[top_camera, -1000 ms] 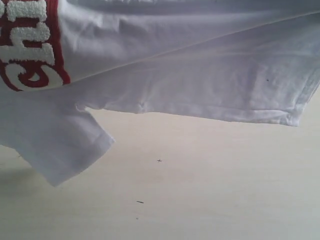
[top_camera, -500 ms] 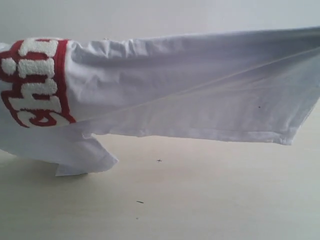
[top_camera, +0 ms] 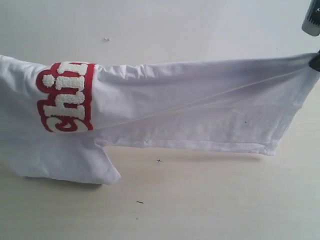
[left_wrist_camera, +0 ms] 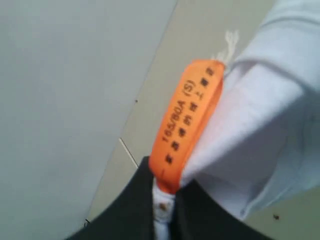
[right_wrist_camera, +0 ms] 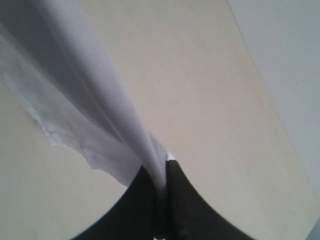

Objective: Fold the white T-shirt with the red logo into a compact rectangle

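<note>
On a pale tabletop (top_camera: 215, 205), where a small dark fleck (top_camera: 140, 202) and a tiny cross-shaped mark (top_camera: 159, 160) dot the foreground, the white T-shirt (top_camera: 200, 107) is stretched sideways between two robot arms. Nearest the camera, one short sleeve (top_camera: 75, 165) hangs down on the left, its lower edge at or just above the table and casting a shadow there. Above it, the body of the shirt runs as a long band across nearly the whole exterior view, crossed by a diagonal crease. It is lifted clear of the surface on the right, with its stitched hem (top_camera: 225, 146) along the lower edge. The red logo (top_camera: 67, 97) wraps the band toward the left, turned on its side; only the white letters "Chi" face the camera. At the far right edge the cloth narrows to a pinched corner.

The right gripper (right_wrist_camera: 161, 187), seen from its wrist camera, has its dark fingers pressed together on a gathered edge of the white fabric. The left gripper (left_wrist_camera: 164, 202), outside the exterior view, is likewise clamped tight on white cloth at the collar, right at the base of the orange neck tag (left_wrist_camera: 187, 122). Beyond the shirt, a small white speck (top_camera: 106, 39) lies on the far tabletop.
</note>
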Controlling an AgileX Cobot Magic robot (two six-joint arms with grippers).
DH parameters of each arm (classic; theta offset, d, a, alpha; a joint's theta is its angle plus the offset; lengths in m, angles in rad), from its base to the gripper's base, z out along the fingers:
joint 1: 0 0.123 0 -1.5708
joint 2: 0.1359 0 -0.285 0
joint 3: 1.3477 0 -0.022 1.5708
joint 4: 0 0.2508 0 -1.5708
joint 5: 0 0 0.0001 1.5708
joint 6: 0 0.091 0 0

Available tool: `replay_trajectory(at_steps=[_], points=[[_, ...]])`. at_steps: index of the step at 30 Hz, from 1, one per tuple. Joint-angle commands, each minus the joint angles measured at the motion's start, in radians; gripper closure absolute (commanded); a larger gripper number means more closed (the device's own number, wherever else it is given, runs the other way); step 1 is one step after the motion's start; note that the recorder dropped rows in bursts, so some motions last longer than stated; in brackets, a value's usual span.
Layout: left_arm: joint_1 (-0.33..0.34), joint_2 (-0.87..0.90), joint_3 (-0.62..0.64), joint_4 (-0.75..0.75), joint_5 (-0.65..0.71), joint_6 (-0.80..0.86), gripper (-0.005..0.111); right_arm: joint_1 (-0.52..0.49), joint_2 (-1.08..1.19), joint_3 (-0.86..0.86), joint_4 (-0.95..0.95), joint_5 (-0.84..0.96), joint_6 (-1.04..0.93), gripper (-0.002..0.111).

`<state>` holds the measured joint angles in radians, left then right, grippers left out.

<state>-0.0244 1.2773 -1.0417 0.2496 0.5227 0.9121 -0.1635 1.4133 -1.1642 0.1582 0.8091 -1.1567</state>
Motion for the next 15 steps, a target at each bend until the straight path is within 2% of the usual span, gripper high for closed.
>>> replay_trajectory(at_steps=[1, 5, 15], points=[[0.004, -0.007, -0.024, 0.011, -0.071, 0.000, 0.107, 0.000, 0.002, -0.063, -0.009, -0.026, -0.001, 0.108], [0.004, -0.043, -0.043, 0.011, -0.019, 0.000, 0.107, 0.000, -0.020, -0.137, 0.001, 0.076, -0.001, 0.108], [0.004, -0.234, -0.043, 0.007, 0.133, -0.030, 0.107, 0.000, -0.166, -0.144, 0.053, 0.171, 0.008, 0.108]])
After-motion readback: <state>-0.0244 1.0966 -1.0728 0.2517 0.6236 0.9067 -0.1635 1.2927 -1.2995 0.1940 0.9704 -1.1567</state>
